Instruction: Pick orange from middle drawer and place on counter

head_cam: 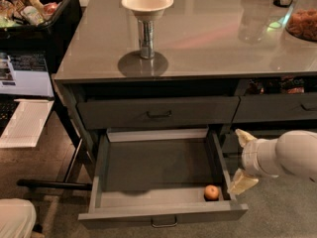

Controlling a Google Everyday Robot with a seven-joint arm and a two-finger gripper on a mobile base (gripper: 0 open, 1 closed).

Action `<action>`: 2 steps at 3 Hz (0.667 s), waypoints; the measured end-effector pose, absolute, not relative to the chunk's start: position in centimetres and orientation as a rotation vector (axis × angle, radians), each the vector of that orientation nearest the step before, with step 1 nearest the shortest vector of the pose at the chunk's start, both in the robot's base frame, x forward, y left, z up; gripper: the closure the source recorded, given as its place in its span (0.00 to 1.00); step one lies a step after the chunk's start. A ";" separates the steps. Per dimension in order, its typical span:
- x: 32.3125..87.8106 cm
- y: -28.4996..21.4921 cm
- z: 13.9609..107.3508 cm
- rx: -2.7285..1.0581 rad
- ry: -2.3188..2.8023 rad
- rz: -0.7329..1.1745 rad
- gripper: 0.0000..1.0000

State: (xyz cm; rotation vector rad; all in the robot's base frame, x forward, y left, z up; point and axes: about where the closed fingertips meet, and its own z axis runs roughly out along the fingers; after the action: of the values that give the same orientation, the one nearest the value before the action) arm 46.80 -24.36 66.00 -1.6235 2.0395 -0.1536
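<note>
The orange (211,192) lies in the front right corner of the open middle drawer (153,167), a deep grey box pulled out under the counter (208,38). My gripper (239,160) is at the end of the white arm coming in from the right, just outside the drawer's right wall and level with it. Its two cream fingers (242,182) are spread apart, one up and one down, holding nothing. The orange is a short way to the left of the lower finger.
A cream bowl (147,3) stands on a metal can on the counter. A clear jar of brownish snacks (301,21) is at the far right. The shallow top drawer (158,112) is closed. A black bin of items (29,9) stands at the left.
</note>
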 end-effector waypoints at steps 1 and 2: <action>51.2 -26.4 61.6 -1.737 2.016 -0.192 0.00; 54.4 -28.3 56.9 -1.808 1.992 -0.114 0.00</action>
State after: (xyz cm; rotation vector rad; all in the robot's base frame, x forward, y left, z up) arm 54.42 -28.25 56.87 -1.8081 1.9920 -0.1135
